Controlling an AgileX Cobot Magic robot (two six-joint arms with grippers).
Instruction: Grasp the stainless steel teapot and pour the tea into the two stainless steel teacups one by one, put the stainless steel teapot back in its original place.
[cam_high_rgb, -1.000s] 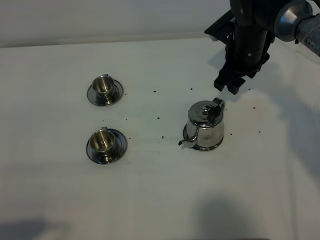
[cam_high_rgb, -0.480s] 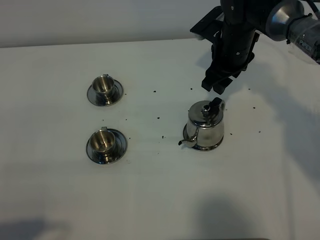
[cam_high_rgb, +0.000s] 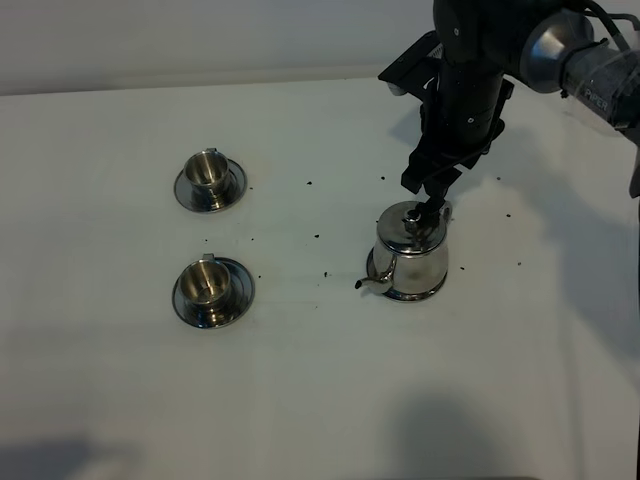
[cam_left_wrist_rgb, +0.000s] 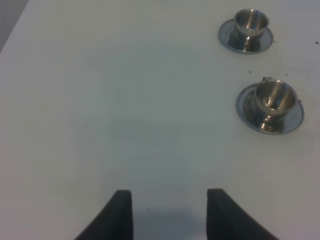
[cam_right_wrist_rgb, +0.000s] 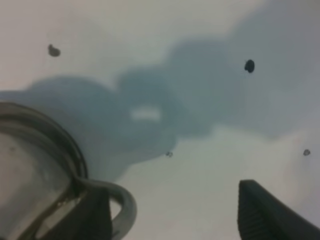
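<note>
The stainless steel teapot (cam_high_rgb: 410, 256) stands upright on the white table, spout toward the front left, loop handle at the back right. My right gripper (cam_high_rgb: 429, 192) hangs just above that handle, open. In the right wrist view the handle (cam_right_wrist_rgb: 124, 206) lies between the fingers, close against one fingertip (cam_right_wrist_rgb: 96, 216), with the other fingertip (cam_right_wrist_rgb: 265, 216) well apart; my right gripper (cam_right_wrist_rgb: 175, 220) holds nothing. The two stainless steel teacups (cam_high_rgb: 207, 171) (cam_high_rgb: 208, 283) sit on saucers at the left. My left gripper (cam_left_wrist_rgb: 170, 215) is open and empty, with both cups (cam_left_wrist_rgb: 251, 22) (cam_left_wrist_rgb: 273, 97) ahead of it.
Small dark specks (cam_high_rgb: 316, 237) are scattered on the table (cam_high_rgb: 300, 400) between the cups and the teapot. The right arm's dark body (cam_high_rgb: 470, 70) reaches in from the back right. The left arm is out of the exterior view.
My right gripper has moved left and down, from behind and to the right of the teapot to just over its handle. The teapot, cups and left gripper have not moved.
</note>
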